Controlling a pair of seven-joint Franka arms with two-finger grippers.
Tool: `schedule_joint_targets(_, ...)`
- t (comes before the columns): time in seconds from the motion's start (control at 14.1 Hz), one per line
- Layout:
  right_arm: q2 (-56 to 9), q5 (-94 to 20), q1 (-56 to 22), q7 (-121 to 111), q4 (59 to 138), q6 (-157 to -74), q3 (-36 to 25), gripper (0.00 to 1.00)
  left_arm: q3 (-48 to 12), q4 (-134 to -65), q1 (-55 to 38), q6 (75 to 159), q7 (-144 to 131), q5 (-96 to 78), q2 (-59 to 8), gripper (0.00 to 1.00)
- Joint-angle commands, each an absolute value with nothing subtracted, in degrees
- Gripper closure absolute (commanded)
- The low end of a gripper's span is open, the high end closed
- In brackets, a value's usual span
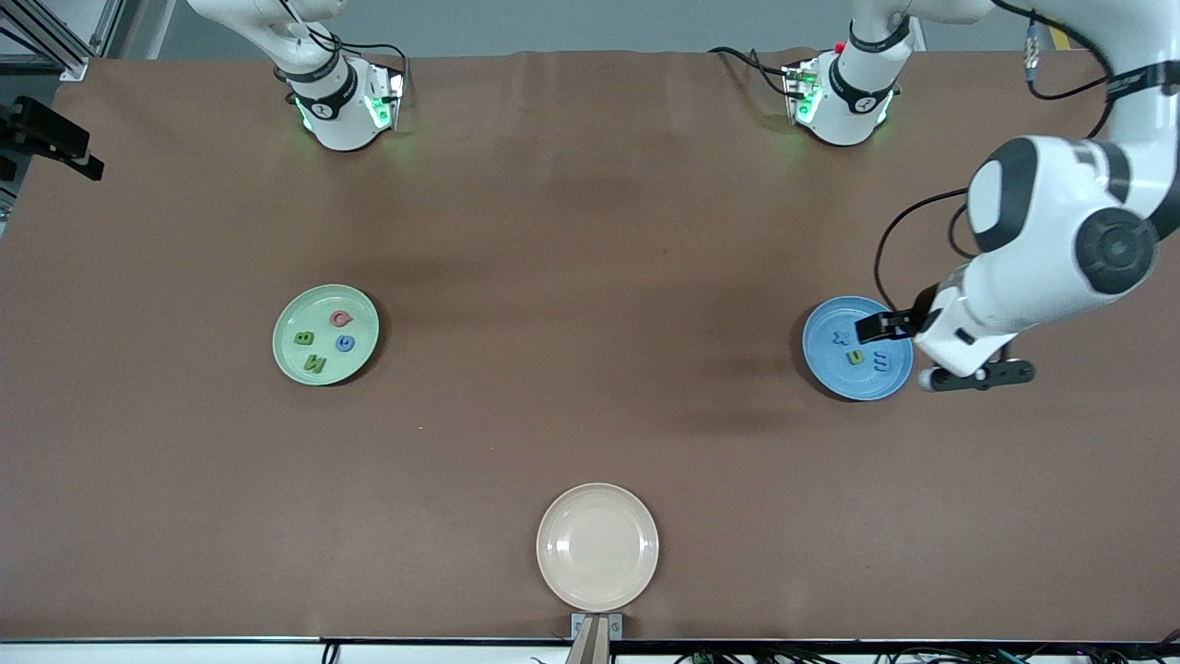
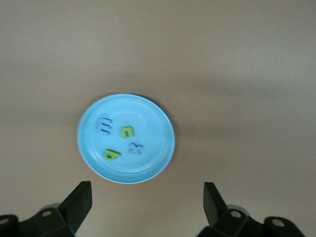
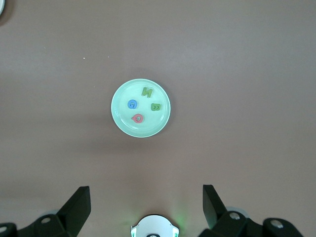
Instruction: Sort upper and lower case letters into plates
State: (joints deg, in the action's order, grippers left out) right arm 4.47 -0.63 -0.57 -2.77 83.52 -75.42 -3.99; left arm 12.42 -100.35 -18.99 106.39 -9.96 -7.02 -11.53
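The pale green plate [image 1: 320,301] [image 3: 123,120] holds a pink Q [image 1: 342,318] [image 3: 138,118], a green B [image 1: 304,338], a blue G [image 1: 345,343] and a green N [image 1: 315,363]. In the blue plate [image 1: 830,371] [image 2: 148,116] lie a blue m [image 2: 104,125], a blue x [image 2: 135,148] and two small green letters [image 2: 127,131] [image 2: 112,154]. My left gripper [image 1: 887,326] [image 2: 148,202] hangs open and empty over the blue plate's edge. My right gripper [image 3: 147,202] is open and empty, high over the table by its own base; the front view shows it at its left edge.
An empty cream-beige plate [image 1: 597,546] sits at the table's edge nearest the front camera, midway between the arms' ends. The brown table cover [image 1: 590,277] is bare between the plates. Both robot bases [image 1: 343,106] [image 1: 843,101] stand along the table's other long edge.
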Motion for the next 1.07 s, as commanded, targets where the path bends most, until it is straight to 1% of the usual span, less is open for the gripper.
schedule_joint_targets(0.0,5.4,-2.8,0.4,-2.3,83.8,-75.0,-3.2,0.00,12.5,-101.6,-15.7,103.9,-7.0,-5.9,-4.5,0.01)
schedule_joint_targets(0.21,5.4,-3.0,0.5,-2.5,83.8,-74.9,-3.3,0.00,12.5,-101.6,-11.9,100.9,-4.1,-5.8,2.4,0.01)
schedule_joint_targets(0.43,5.4,-2.8,0.9,-2.7,83.8,-74.1,-4.0,0.00,12.5,-101.2,-8.9,100.5,0.1,-5.8,6.2,0.01)
schedule_joint_targets(0.64,5.4,-2.6,0.9,-2.6,83.8,-73.2,-3.9,0.00,12.5,-100.6,-9.0,100.5,1.8,-5.5,7.6,0.01)
schedule_joint_targets(0.78,5.4,-2.5,0.9,-2.6,83.8,-73.3,-3.9,0.00,11.7,-97.8,-9.0,99.8,1.1,-4.6,7.4,0.00)
schedule_joint_targets(1.0,5.4,-2.2,0.7,-2.7,83.8,-73.5,-3.7,0.00,9.1,-94.3,-7.0,96.4,1.1,-2.6,6.8,0.00)
